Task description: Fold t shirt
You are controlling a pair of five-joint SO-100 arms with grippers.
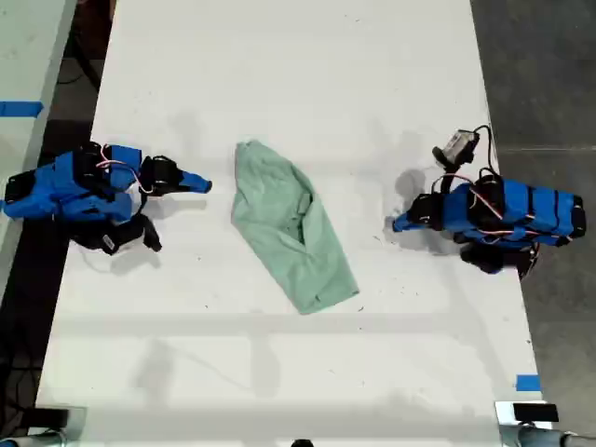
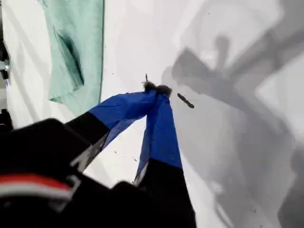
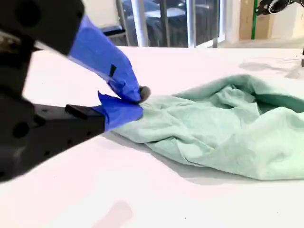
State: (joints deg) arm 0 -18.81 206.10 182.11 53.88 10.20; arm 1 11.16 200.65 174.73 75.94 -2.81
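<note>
The pale mint-green t shirt (image 1: 289, 228) lies crumpled in a slanted bundle at the middle of the white table (image 1: 279, 372). My first gripper (image 1: 399, 223) is on the arm at the exterior view's right. It is shut and empty, a short way from the shirt's lower end, and its blue fingertips (image 2: 153, 95) meet over bare table with the shirt (image 2: 71, 52) off to one side. My second gripper (image 1: 203, 184), on the arm at the exterior view's left, is shut too, low over the table and a small gap short of the shirt's edge (image 3: 223, 128). Nothing shows between its closed tips (image 3: 137, 100).
A small camera module (image 1: 456, 146) on a cable sits beside the arm at the exterior view's right. Blue tape (image 1: 527, 382) marks the table near its front right corner in the exterior view. Dark floor borders the table on both sides.
</note>
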